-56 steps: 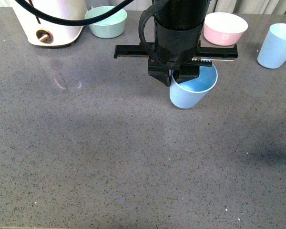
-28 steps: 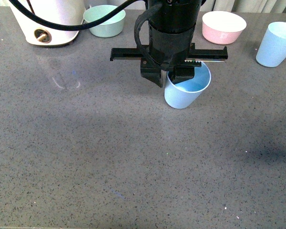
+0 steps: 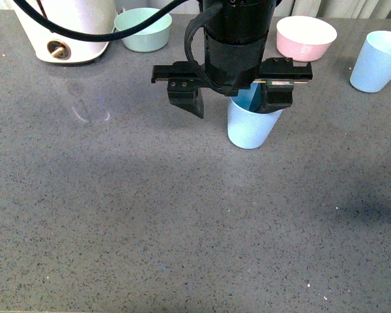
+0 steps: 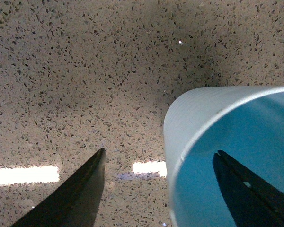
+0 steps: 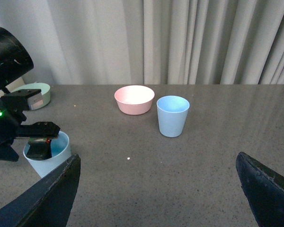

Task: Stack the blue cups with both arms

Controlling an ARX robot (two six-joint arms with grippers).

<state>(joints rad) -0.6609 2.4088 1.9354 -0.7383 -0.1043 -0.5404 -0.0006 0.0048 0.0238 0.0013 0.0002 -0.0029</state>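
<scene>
1. Front view: one blue cup [image 3: 251,124] stands upright on the grey table [image 3: 150,228], under my left gripper [image 3: 238,109]
2. My left jaws are spread wide, one finger outside the cup's wall, the other over its mouth, gripping nothing
3. The second blue cup [image 3: 376,62] stands far right, near the pink bowl [image 3: 306,38]
4. My right gripper [image 5: 158,158] is spread wide too, empty

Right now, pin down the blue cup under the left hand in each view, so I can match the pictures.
Front view: the blue cup stands upright beneath the open left hand, nearer than the pink bowl.
Left wrist view: close up, one finger over its opening, the other outside its wall.
Right wrist view: under the left hand, nearer than the pink bowl.
Shared landmark: the left hand's black fingers.
</scene>
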